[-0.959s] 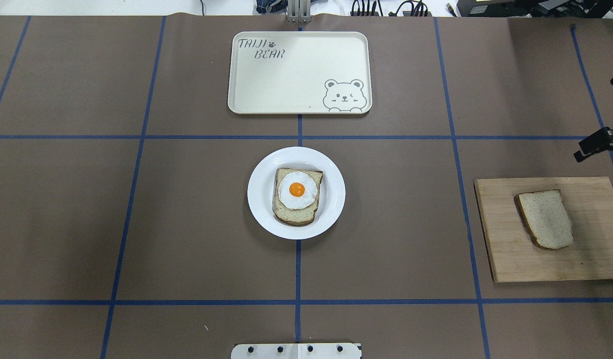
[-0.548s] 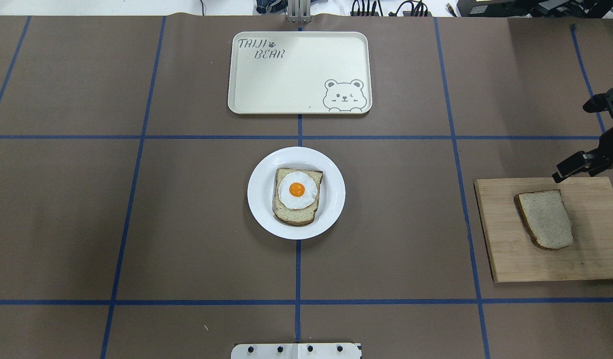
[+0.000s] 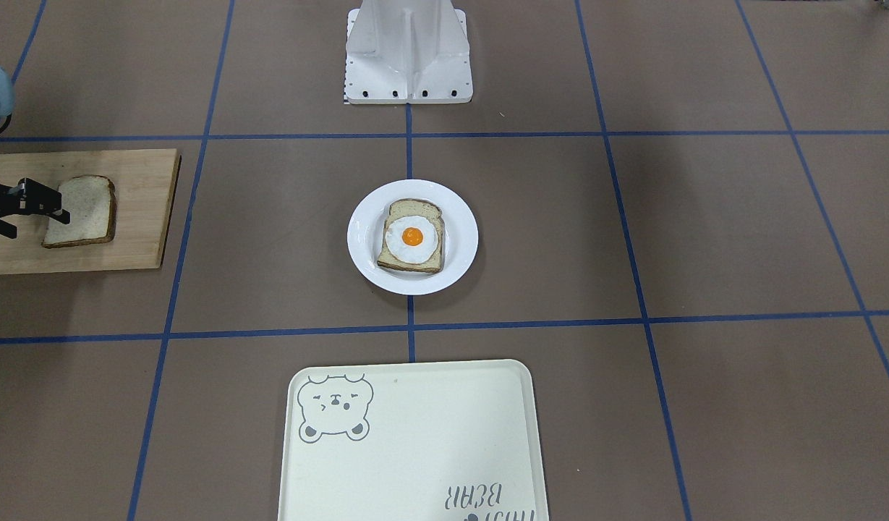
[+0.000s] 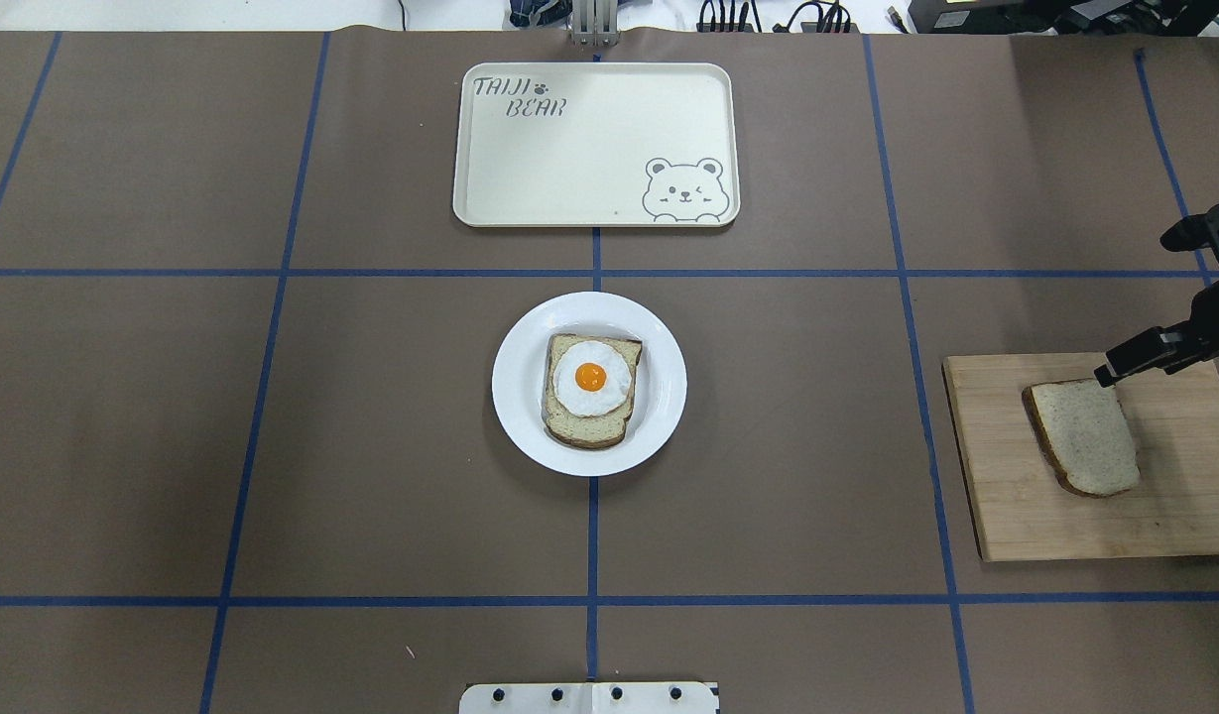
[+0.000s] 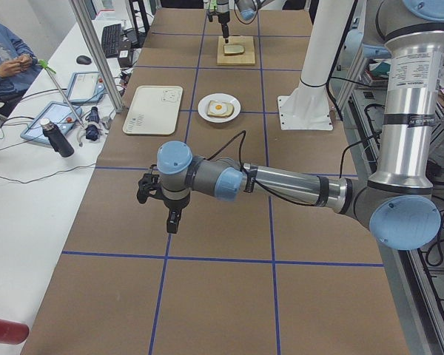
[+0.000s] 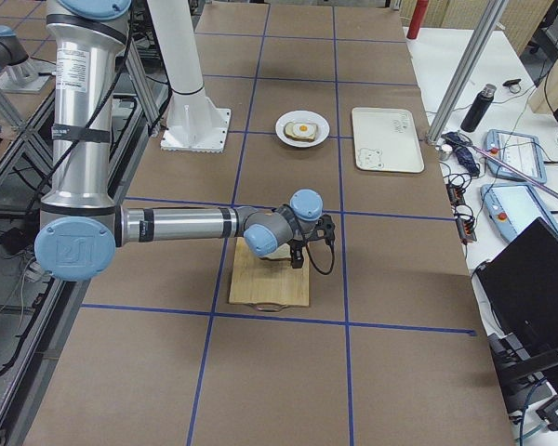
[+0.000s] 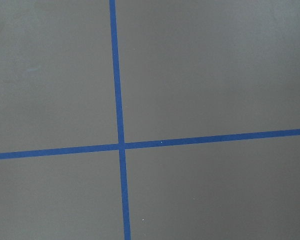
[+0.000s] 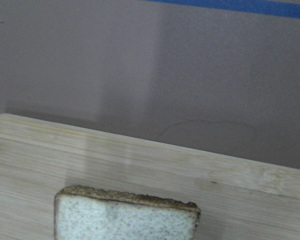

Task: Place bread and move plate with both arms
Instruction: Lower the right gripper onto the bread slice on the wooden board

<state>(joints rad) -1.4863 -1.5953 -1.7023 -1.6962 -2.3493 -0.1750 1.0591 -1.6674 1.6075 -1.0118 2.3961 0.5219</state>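
Observation:
The bare bread (image 4: 1085, 441) lies flat on a wooden cutting board (image 4: 1016, 516) at the right of the table; it also shows in the front view (image 3: 82, 210) and the right wrist view (image 8: 125, 220). My right gripper (image 4: 1133, 308) is open and empty, with one fingertip (image 4: 1110, 372) over the board's far edge just above the bread's far end. The white plate (image 4: 515, 397) sits at the table's centre and holds a slice topped with a fried egg (image 4: 589, 382). My left gripper (image 5: 166, 214) shows only in the left side view, hovering over bare table; it is open.
A cream bear tray (image 4: 589, 159) lies beyond the plate at the far middle. The robot's white base (image 3: 408, 58) stands on the near side. Blue tape lines cross the brown table cover.
My right gripper has come in from the right edge and moved toward the near side, from beyond the board to over the bread's far end. The bread and plate have not moved.

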